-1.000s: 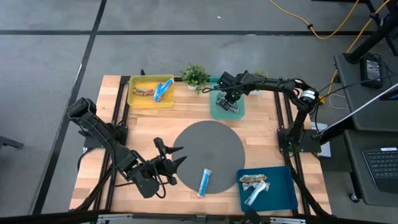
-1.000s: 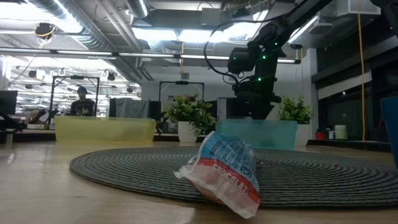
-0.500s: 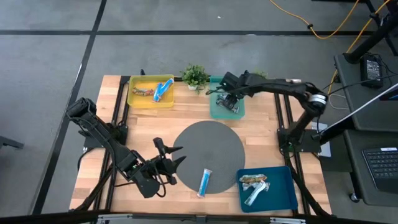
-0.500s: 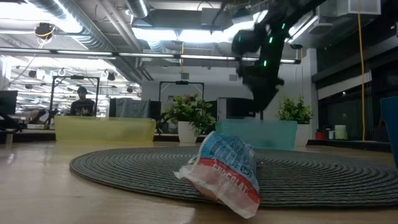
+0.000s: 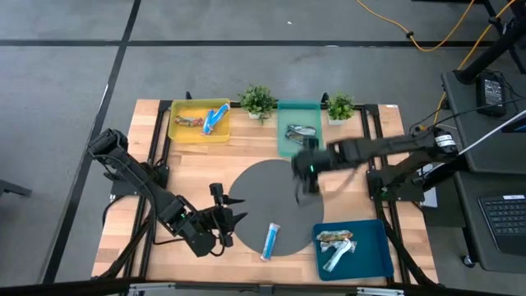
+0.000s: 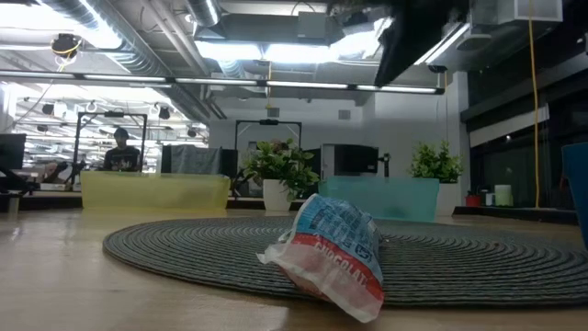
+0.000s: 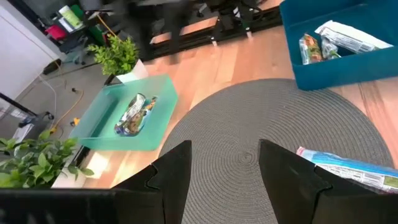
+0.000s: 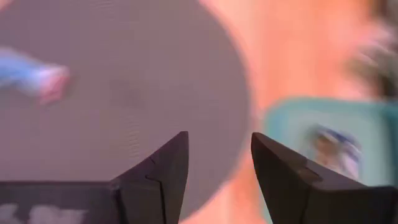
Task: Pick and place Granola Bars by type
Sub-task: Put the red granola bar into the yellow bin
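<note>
Right claw [image 5: 307, 182] hangs over the round mat [image 5: 255, 193], open and empty – left claw [image 5: 233, 220] is held up by the mat's left edge, open, empty

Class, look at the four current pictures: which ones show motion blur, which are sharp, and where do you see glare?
High view: the right arm is smeared above the mat, the rest sharp. Right wrist view: everything past the end effector is blurred, the teal tray and blue bar too. Left wrist view: sharp except the blurred right arm at the top. Low view: ceiling lights glare; the bar is crisp.
</note>
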Motion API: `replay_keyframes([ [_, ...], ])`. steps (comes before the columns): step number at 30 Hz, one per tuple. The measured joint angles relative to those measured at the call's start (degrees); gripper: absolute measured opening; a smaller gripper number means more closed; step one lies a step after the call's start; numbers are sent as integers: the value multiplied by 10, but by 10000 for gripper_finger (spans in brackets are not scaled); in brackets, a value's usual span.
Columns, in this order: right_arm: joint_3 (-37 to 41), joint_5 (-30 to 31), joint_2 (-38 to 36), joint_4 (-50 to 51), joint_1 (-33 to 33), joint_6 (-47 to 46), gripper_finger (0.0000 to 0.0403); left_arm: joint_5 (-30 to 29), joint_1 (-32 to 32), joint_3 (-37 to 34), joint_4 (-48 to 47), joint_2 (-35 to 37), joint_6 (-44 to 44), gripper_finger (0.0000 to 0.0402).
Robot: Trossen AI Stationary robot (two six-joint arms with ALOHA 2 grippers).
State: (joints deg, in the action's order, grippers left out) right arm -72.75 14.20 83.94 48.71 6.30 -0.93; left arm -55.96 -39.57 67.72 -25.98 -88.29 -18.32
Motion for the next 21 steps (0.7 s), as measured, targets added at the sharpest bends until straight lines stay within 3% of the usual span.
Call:
replay_keyframes([
  [10,0,-18,53,-72,184,76,177,-15,0,0,0,0,7,177],
  [15,0,-18,99,-121,218,124,192,-15,0,0,0,0,11,177],
  [21,-27,-18,174,-127,225,138,250,-16,0,0,0,0,11,177],
])
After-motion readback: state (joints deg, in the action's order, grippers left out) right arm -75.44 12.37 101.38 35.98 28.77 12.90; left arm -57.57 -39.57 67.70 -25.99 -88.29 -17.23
